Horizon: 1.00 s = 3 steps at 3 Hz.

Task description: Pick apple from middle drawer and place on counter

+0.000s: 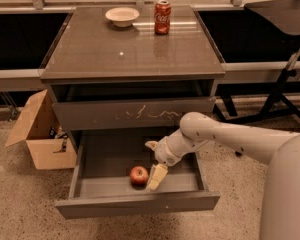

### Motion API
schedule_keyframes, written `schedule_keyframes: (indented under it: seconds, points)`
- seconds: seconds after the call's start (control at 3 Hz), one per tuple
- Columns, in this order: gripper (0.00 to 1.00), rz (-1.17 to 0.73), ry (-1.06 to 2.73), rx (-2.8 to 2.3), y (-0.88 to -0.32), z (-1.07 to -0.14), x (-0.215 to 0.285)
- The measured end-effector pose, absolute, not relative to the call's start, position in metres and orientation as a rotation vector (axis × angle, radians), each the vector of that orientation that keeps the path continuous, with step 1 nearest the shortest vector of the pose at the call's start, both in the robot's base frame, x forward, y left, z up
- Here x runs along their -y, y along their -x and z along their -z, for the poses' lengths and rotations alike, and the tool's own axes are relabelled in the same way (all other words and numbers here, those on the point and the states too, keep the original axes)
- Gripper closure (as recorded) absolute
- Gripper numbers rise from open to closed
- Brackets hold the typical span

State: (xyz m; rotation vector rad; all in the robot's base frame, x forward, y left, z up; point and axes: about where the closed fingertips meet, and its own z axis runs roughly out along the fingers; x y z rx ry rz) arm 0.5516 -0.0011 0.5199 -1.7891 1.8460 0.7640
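The apple [138,175], small and red, lies on the floor of the pulled-out middle drawer [137,204], near its front panel. My gripper [150,166] is down inside the drawer just right of the apple, open, with one cream finger [157,176] almost touching the apple's right side and the other finger [151,145] higher up behind it. It holds nothing. The counter [132,49] is the glossy grey-brown top of the cabinet above.
A white bowl [122,16] and a red cola can [162,17] stand at the back of the counter. The drawer with white scratches [135,113] above is shut. An open cardboard box [40,134] stands on the floor at left, and a chair base [280,99] at right.
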Motion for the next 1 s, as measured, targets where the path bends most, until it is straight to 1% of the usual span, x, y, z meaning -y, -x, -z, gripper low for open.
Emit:
schedule_keyframes:
  seconds: [0.33, 1.0]
  points:
    - [0.0, -0.746, 1.789, -1.813, -0.58, -0.473, -0.007]
    - [0.0, -0.778, 1.796, -1.832, -0.587, -0.456, -0.003]
